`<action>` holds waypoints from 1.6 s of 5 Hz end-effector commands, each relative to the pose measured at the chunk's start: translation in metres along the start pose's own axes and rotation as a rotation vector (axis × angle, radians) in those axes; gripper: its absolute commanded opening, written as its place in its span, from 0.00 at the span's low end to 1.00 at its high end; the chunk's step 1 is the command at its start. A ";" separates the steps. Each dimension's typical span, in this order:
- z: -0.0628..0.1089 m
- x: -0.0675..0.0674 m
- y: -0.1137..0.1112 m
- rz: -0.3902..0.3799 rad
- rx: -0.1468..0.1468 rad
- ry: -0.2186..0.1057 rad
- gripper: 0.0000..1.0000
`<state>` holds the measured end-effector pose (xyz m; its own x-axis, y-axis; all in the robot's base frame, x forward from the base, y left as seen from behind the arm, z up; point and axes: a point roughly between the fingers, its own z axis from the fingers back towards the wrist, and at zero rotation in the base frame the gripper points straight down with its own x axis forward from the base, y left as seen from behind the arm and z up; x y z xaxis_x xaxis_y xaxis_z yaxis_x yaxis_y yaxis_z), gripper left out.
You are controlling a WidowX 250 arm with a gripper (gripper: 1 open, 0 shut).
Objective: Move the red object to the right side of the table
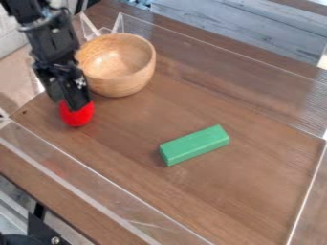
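Jaws spread wide — your gripper [76,100] points steeply down over the red object [79,115], black fingers [60,91] hiding its upper part; whether they touch it, you cannot tell. Red object sits at about 9 o'clock on the table [243,182], near the left clear wall. Wooden bowl [117,64] just beside it toward 1 o'clock. Green block [194,144] — well apart, toward 4 o'clock from the red object.
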<state>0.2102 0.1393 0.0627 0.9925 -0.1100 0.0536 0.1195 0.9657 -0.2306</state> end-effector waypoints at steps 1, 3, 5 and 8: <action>0.003 0.014 0.017 0.015 0.040 -0.026 1.00; -0.008 0.022 0.031 0.049 0.018 -0.020 0.00; -0.010 0.026 0.041 0.102 -0.030 -0.029 1.00; -0.016 0.031 0.043 0.146 -0.102 -0.018 1.00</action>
<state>0.2414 0.1704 0.0328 0.9994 0.0327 0.0058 -0.0286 0.9360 -0.3508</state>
